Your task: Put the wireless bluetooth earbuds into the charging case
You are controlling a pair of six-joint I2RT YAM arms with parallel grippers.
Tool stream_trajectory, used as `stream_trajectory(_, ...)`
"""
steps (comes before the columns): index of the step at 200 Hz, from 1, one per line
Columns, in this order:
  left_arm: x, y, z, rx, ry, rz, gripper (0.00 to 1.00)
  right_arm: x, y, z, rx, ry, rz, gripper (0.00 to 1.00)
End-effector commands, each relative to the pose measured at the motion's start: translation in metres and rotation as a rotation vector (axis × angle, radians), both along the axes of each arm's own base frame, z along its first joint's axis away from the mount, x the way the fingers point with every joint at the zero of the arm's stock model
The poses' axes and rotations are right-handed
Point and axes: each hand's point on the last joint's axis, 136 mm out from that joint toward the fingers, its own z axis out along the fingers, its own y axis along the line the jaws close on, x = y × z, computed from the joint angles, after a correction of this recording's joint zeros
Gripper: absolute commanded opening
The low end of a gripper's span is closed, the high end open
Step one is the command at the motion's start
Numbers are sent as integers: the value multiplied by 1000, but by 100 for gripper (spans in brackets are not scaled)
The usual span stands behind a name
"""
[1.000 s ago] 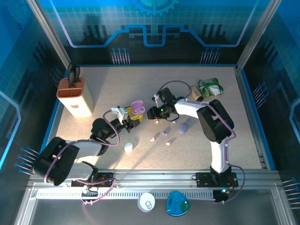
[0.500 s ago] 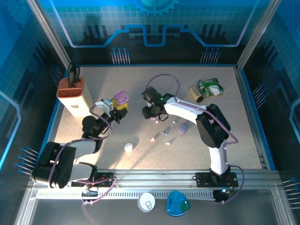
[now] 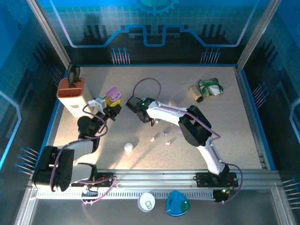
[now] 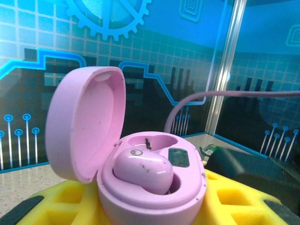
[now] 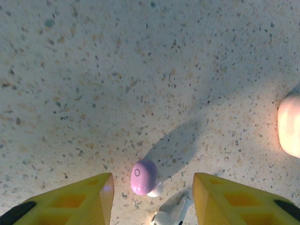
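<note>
Left arm: stretched forward and to the left over the table [image 3: 220,140], with the left gripper [image 3: 112,99] near the orange-topped holder [image 3: 74,93] at the left edge.
Left jaws: closed on the base of the pink case [image 4: 140,187], with yellow pads on both sides of it.
Case: upright, lid [image 4: 86,122] hinged open; one pink earbud [image 4: 143,171] sits in a socket, and the socket behind it is bare.
Right arm: bent at the elbow and reaching left to the middle of the table, wrist aimed down at the surface.
Right jaws: the right gripper [image 5: 152,183] is about half open, gripping nothing, above the speckled top.
Loose earbuds: a lilac earbud [image 5: 144,176] lies on the table between the two yellow fingers [image 5: 70,199], nearer the left one in the wrist view and touching neither; a white earbud [image 5: 171,216] lies just beside it.
Edge of the right wrist view: a pale rounded thing [image 5: 290,124]; whether it is a case cannot be told.
</note>
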Motion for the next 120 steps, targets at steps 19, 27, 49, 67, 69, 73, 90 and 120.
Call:
stream_trajectory(19, -3, 19, 7, -47, -17, 74, 39, 0, -1, -5, -61, -6, -11, 47)
stream_trajectory(27, -2, 21, 7, -49, -14, 78, 39, -1, 0, -8, -67, -2, -6, 46)
stream_trajectory(49, -2, 22, 6, -53, -11, 80, 39, -1, 1, -12, -82, 6, 3, 45)
stream_trajectory(67, -2, 22, 5, -55, -9, 78, 40, -1, 1, -14, -93, 17, 10, 44)
stream_trajectory(69, -2, 21, 5, -54, -8, 76, 40, -1, 2, -14, -93, 17, 10, 44)
stream_trajectory(73, -3, 21, 5, -54, -7, 73, 40, -1, 2, -15, -95, 19, 11, 44)
stream_trajectory(90, -3, 19, 6, -53, -9, 57, 40, -1, 4, -14, -94, 22, 14, 43)
stream_trajectory(120, -3, 17, 5, -59, -9, 47, 40, -2, 3, -26, -121, 43, 15, 41)
